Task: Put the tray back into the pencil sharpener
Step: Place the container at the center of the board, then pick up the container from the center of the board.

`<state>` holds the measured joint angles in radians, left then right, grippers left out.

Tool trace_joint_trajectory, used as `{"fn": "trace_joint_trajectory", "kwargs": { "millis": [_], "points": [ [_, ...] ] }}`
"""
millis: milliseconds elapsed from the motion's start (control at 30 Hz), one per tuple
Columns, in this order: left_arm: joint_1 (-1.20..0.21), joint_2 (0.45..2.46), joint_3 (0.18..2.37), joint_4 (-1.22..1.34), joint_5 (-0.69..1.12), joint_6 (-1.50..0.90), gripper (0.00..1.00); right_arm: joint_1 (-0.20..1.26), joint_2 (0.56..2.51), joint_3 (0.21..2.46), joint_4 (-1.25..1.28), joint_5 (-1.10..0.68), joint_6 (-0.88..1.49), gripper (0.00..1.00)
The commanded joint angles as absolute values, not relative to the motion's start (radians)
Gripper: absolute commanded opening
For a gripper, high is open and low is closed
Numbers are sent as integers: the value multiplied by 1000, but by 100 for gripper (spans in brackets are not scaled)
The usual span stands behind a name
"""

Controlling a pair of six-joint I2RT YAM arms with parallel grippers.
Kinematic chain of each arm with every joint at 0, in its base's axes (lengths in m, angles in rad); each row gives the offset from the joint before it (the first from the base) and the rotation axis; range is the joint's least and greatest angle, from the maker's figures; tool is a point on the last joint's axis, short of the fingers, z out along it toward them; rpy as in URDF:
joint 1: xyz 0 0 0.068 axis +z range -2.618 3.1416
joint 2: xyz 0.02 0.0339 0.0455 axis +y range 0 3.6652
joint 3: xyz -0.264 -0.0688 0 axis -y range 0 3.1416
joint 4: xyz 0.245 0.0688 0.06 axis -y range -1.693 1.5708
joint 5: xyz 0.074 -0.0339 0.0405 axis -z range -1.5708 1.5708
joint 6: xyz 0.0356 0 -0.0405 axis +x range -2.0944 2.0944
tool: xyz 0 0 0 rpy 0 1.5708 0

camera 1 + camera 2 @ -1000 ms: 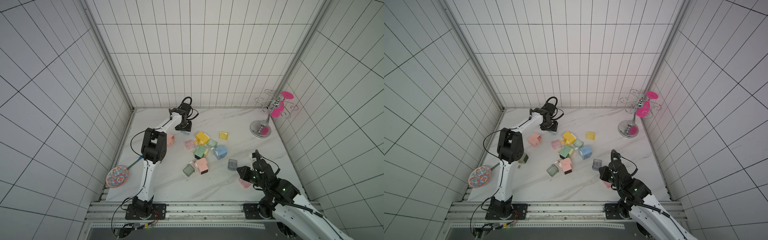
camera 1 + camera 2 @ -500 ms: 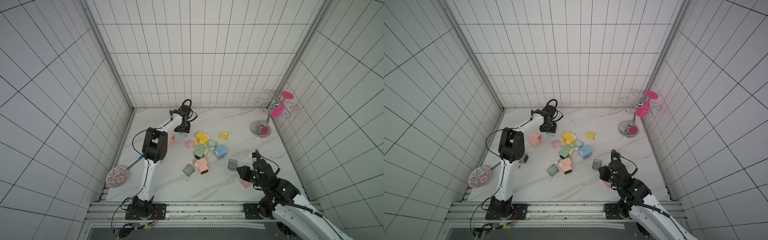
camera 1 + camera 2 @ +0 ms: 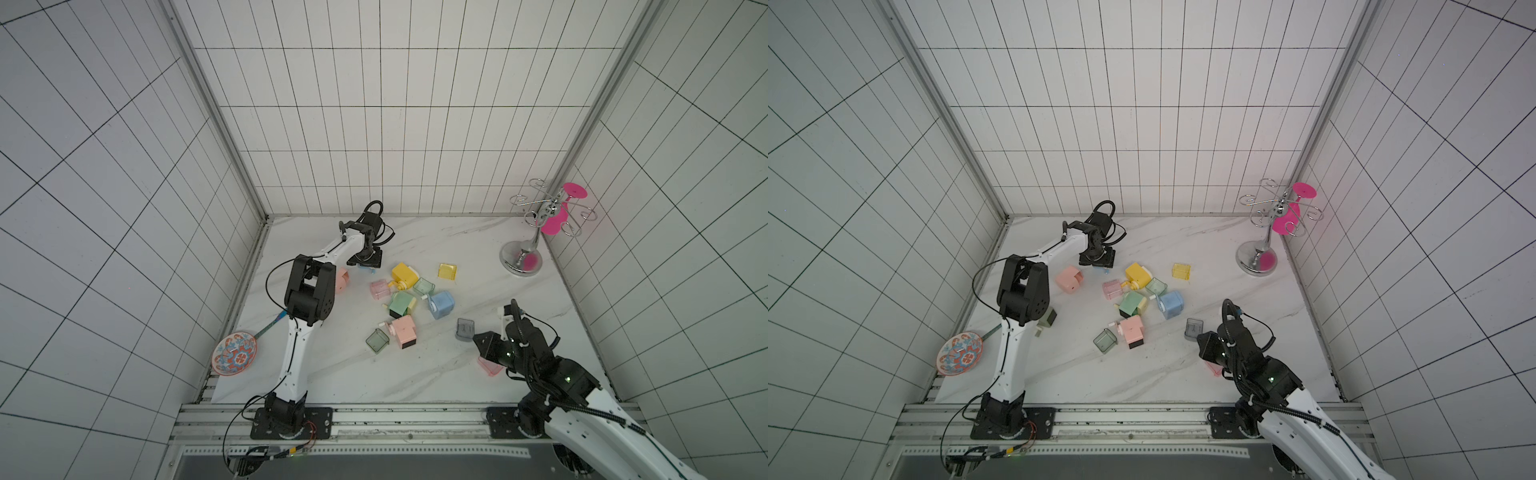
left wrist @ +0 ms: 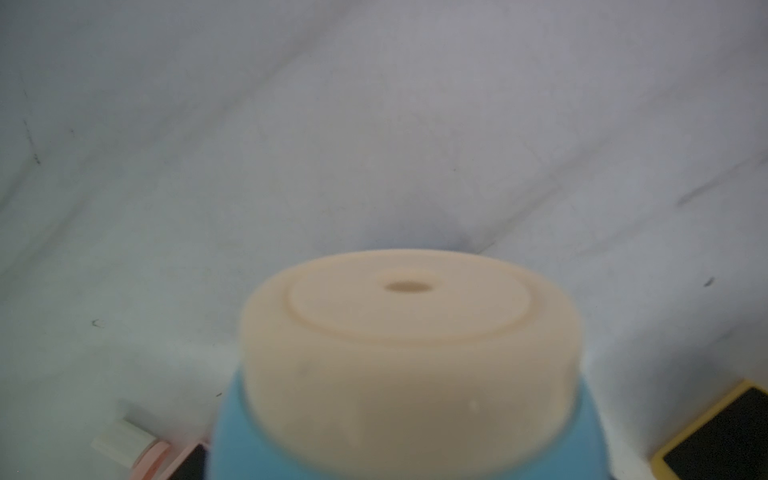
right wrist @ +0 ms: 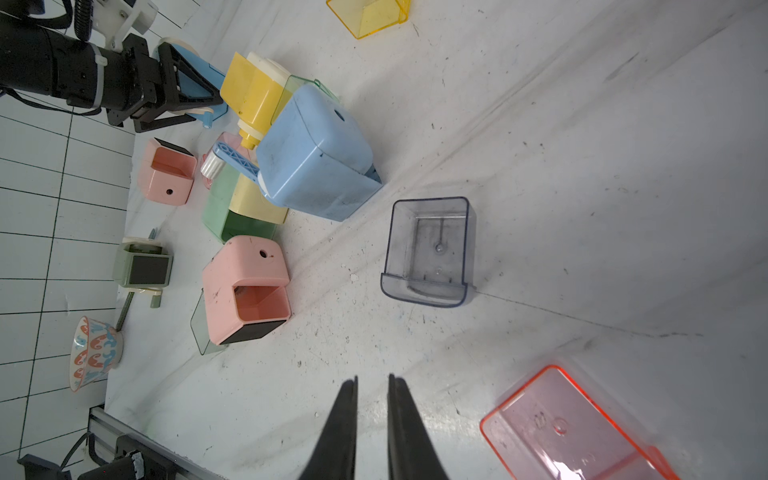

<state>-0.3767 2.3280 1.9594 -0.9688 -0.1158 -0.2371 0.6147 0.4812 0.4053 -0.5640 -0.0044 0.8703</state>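
Note:
At the back of the table my left gripper (image 3: 365,261) (image 3: 1097,259) (image 5: 183,97) straddles a blue pencil sharpener (image 5: 199,75) with a cream end (image 4: 395,332); its jaws stand apart on either side of it. The left wrist view shows no fingers. My right gripper (image 5: 372,378) (image 3: 482,343) hovers near the front right, with a narrow gap between its fingers and nothing in it. A red tray (image 5: 569,428) (image 3: 489,365) lies beside it and a grey tray (image 5: 430,249) (image 3: 464,329) just ahead. Two pink sharpeners (image 5: 245,286) (image 5: 166,170) have empty slots.
Mid-table lie a light blue sharpener (image 3: 441,303), a yellow one (image 3: 404,274), a green one (image 3: 401,302), and yellow (image 3: 447,271), green (image 3: 377,340) and pink (image 3: 379,289) trays. An olive sharpener (image 3: 1047,319) and patterned bowl (image 3: 234,353) sit left. A glass rack (image 3: 525,257) stands back right.
My left gripper's jaws have spread wider around the blue sharpener, and the gripper has shifted slightly toward the front. The right arm has not moved.

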Motion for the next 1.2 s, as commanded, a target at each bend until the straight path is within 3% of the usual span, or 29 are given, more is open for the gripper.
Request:
{"fn": "trace_joint_trajectory", "kwargs": {
  "millis": [0,267,633,933,1167],
  "points": [
    [-377,2314,1947,-941,-132,-244,81,605,475,423,-561,-3,864,18],
    [-382,2201,1885,-882,-117,-229,85,604,472,423,-573,-1,864,18],
    [-429,1822,1701,-717,-206,-198,87,603,475,440,-600,12,826,18],
    [-409,1408,1244,-335,-112,-92,91,603,522,467,-595,-40,754,20],
    [-303,1260,1087,-309,-25,-121,97,641,658,501,-519,-117,697,29]
  ]
}}
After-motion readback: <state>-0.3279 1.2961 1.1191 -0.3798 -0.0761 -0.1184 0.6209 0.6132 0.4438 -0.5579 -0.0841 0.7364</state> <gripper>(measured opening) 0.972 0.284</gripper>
